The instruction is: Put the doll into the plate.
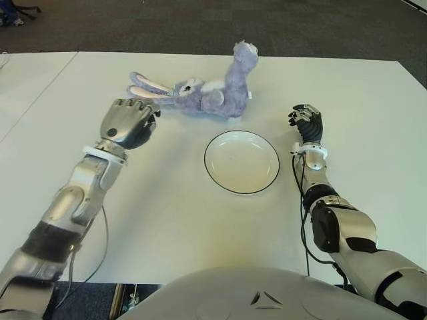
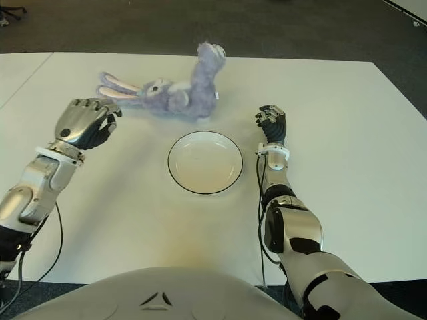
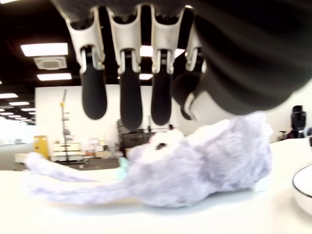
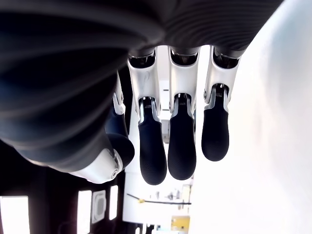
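A lilac plush rabbit doll lies on its side on the white table, ears pointing to the robot's left, one leg sticking up at the far end. A white plate with a dark rim sits empty just in front of it. My left hand hovers close to the tips of the ears, fingers relaxed and holding nothing; its wrist view shows the doll just beyond the fingertips. My right hand shows to the right of the plate, fingers loosely bent, empty.
Another white table adjoins on the left. Dark carpet runs beyond the far edge. A cable hangs from the left forearm. The plate's rim shows at the edge of the left wrist view.
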Action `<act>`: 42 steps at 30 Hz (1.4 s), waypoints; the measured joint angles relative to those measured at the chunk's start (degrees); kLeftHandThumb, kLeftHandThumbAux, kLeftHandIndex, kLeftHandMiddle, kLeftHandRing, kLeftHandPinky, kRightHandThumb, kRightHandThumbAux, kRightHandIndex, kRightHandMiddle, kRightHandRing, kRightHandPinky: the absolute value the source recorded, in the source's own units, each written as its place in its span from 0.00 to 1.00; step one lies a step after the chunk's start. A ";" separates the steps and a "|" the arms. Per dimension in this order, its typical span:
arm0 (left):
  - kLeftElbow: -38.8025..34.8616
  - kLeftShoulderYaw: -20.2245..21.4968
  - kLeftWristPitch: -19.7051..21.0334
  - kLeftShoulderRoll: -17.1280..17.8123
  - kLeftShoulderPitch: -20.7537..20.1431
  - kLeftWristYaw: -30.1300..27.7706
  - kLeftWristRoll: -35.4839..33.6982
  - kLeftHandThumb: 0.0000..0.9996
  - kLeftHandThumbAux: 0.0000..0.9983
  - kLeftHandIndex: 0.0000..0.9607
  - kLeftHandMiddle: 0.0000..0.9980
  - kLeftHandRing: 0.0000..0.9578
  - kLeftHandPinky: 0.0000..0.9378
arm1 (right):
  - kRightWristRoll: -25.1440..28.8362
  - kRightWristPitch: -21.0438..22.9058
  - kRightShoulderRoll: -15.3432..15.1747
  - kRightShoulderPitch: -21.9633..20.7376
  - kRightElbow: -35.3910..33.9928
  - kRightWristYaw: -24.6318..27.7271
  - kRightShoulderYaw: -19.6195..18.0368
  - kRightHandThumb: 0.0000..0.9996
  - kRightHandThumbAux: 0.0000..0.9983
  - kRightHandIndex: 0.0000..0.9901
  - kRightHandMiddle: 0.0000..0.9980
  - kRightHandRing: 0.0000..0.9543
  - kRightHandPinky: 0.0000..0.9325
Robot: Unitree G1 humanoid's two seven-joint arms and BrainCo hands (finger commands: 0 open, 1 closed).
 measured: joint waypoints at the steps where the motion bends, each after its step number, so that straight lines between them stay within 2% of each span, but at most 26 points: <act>1: -0.81 0.71 0.73 0.01 0.73 -0.60 0.16 0.69 0.70 0.44 0.71 0.75 0.81 | -0.02 0.01 0.00 0.00 0.00 -0.07 0.03 0.69 0.73 0.43 0.56 0.59 0.56; 8: -2.95 2.63 3.45 -0.23 3.07 -1.82 2.09 0.69 0.70 0.44 0.68 0.75 0.85 | -0.16 0.01 0.03 -0.04 0.01 -0.61 0.59 0.68 0.73 0.43 0.55 0.58 0.58; 9: -2.83 2.69 3.59 -0.28 3.17 -1.67 2.45 0.43 0.48 0.41 0.63 0.74 0.84 | -0.18 0.01 0.03 -0.04 0.01 -0.73 0.69 0.69 0.73 0.43 0.56 0.59 0.59; 10: -2.54 2.70 3.60 -0.35 3.17 -1.18 2.94 0.37 0.43 0.40 0.62 0.74 0.84 | -0.22 0.02 0.02 -0.04 0.01 -0.88 0.77 0.69 0.73 0.43 0.56 0.59 0.59; 16: 0.92 2.68 3.37 -1.62 2.71 5.17 5.71 0.32 0.37 0.31 0.50 0.69 0.79 | -0.33 0.04 0.01 -0.04 0.01 -1.34 1.09 0.69 0.73 0.43 0.56 0.59 0.59; 17: 1.66 2.66 3.29 -1.95 2.52 6.48 6.18 0.31 0.35 0.27 0.40 0.59 0.70 | -0.36 0.05 0.01 -0.04 0.01 -1.41 1.13 0.69 0.73 0.43 0.56 0.59 0.59; 18: 2.41 2.62 3.25 -2.30 2.23 7.53 6.53 0.31 0.35 0.26 0.37 0.56 0.67 | -0.37 0.13 0.01 -0.04 0.01 -1.46 1.17 0.69 0.73 0.43 0.56 0.59 0.59; 19: 3.24 2.55 3.22 -2.71 1.78 8.58 6.75 0.30 0.34 0.21 0.26 0.40 0.52 | -0.39 0.17 0.00 -0.04 0.02 -1.50 1.21 0.69 0.73 0.43 0.56 0.59 0.60; 21: 5.36 2.36 2.94 -3.56 0.38 10.40 7.15 0.30 0.33 0.19 0.22 0.35 0.47 | -0.41 0.23 -0.03 -0.03 0.05 -1.57 1.33 0.69 0.73 0.43 0.56 0.59 0.60; 22: 6.76 2.19 2.77 -4.09 -0.69 11.25 7.23 0.30 0.31 0.10 0.12 0.15 0.18 | -0.42 0.31 -0.03 -0.03 0.05 -1.61 1.39 0.69 0.73 0.43 0.56 0.59 0.61; 24: 10.56 1.23 2.39 -5.08 -3.90 12.30 7.35 0.31 0.30 0.04 0.04 0.04 0.04 | -0.44 0.38 -0.15 0.01 0.09 -1.73 1.55 0.69 0.73 0.43 0.56 0.60 0.60; 27: 17.65 -0.24 1.72 -6.56 -9.87 12.70 7.42 0.31 0.27 0.00 0.00 0.00 0.00 | -0.53 0.38 -0.21 -0.18 0.04 -1.84 1.84 0.69 0.73 0.43 0.56 0.59 0.58; 36: 37.45 -3.34 -2.40 -8.52 -25.96 14.00 7.11 0.29 0.21 0.00 0.00 0.00 0.00 | -0.49 0.17 -0.32 -1.16 -0.52 -1.80 2.01 0.68 0.73 0.43 0.55 0.58 0.56; 42: 50.82 -5.43 -5.79 -10.70 -34.56 14.44 7.06 0.29 0.18 0.00 0.00 0.00 0.00 | -0.50 0.17 -0.32 -1.14 -0.46 -1.61 2.04 0.68 0.73 0.43 0.54 0.56 0.56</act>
